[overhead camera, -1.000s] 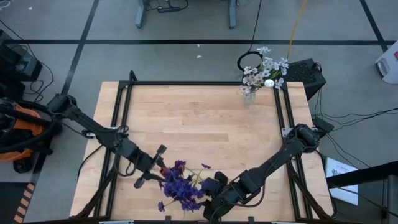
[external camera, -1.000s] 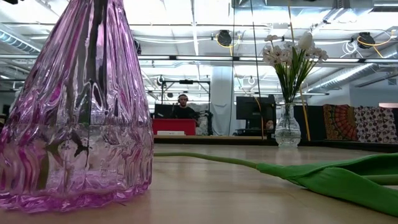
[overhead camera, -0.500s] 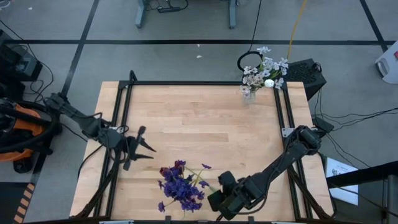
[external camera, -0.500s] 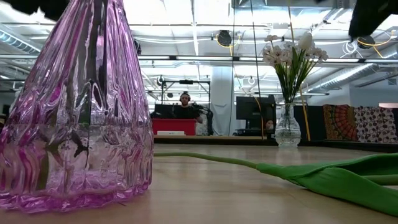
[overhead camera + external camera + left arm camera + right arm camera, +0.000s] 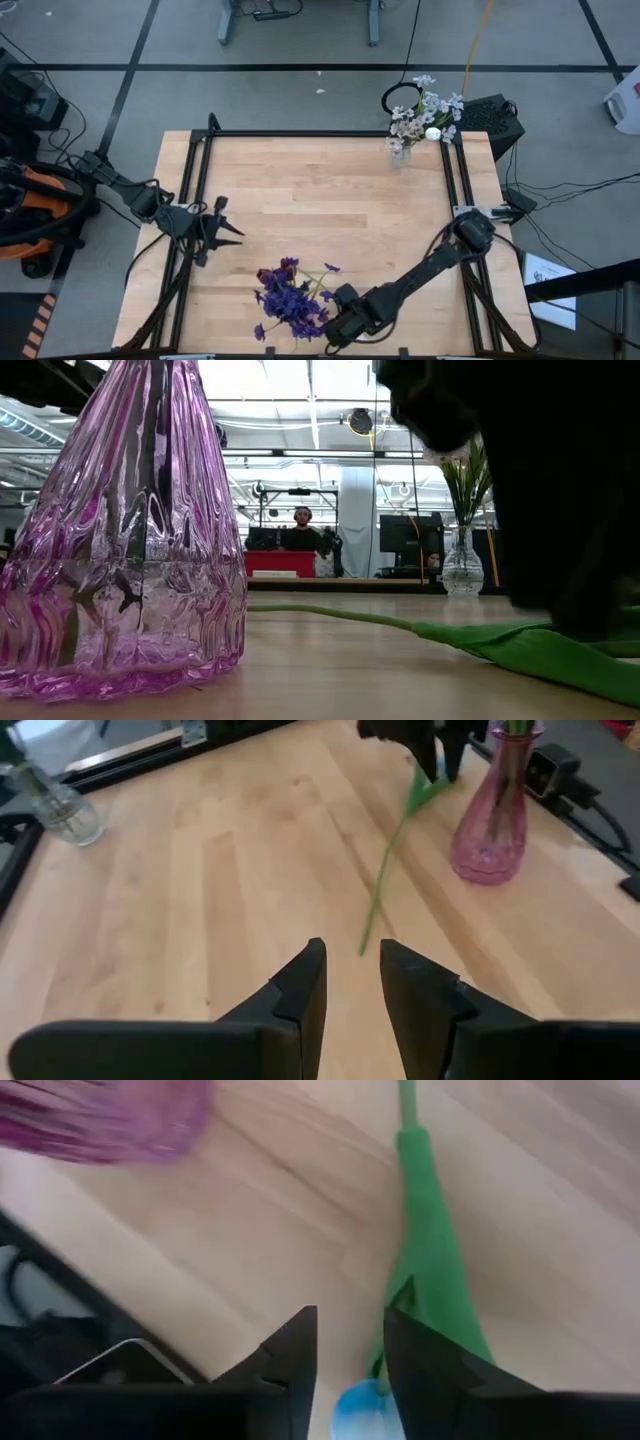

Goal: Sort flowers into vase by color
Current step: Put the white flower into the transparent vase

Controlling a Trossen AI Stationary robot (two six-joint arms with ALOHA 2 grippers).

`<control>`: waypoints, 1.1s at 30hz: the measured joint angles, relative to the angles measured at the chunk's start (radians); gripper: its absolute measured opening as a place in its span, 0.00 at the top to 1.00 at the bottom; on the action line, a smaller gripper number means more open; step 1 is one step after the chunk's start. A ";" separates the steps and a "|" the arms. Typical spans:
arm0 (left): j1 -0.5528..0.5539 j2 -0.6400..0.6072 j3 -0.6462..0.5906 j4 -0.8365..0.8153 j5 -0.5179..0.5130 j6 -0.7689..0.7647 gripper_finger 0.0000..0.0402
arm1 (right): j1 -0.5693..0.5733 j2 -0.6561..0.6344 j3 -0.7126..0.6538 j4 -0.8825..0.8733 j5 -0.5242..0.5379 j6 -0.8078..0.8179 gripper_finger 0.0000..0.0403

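A pink-purple glass vase [image 5: 120, 540] with purple blossoms [image 5: 290, 300] stands near the table's near edge. A clear vase [image 5: 400, 150] with white blossoms stands at the far right corner. One green-stemmed flower [image 5: 385, 870] lies flat on the wood beside the purple vase, with its broad leaf [image 5: 430, 1240] toward my right gripper. My right gripper [image 5: 350, 1345] is open, low over that leaf, just right of the purple vase [image 5: 335, 322]. My left gripper [image 5: 350, 975] is open and empty over the table's left side [image 5: 222, 225]. My right gripper comes down over the leafy part [image 5: 415, 1310] of the lying flower, one finger [image 5: 410, 1355] above the leaf. I cannot tell whether the fingers touch it. The flower lies flat on the table.
Black frame rails [image 5: 195, 200] run along the table's left and right sides. The wood between the two vases [image 5: 330, 200] holds nothing else. A person sits in the room beyond the table [image 5: 302, 530].
My left gripper has drawn back from the purple vase toward the table's left edge and a little toward the far edge. My right gripper has come down beside the purple vase onto the lying flower, and now fills the right of the low view.
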 joint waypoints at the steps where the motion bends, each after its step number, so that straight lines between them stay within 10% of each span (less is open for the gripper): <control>1: 0.000 0.000 0.000 0.000 -0.009 0.000 0.74 | -0.006 0.010 0.000 -0.002 -0.017 0.006 0.74; 15: 0.000 0.000 0.000 0.003 -0.067 0.009 0.74 | -0.030 0.030 -0.002 -0.461 -0.209 -0.133 0.97; 22: 0.005 0.002 0.000 0.043 -0.209 0.035 0.75 | -0.070 -0.020 -0.002 -0.813 0.050 -0.572 0.99; 33: 0.129 0.029 -0.001 0.334 -0.426 0.000 0.75 | -0.317 -0.360 -0.457 -0.399 0.307 -1.341 1.00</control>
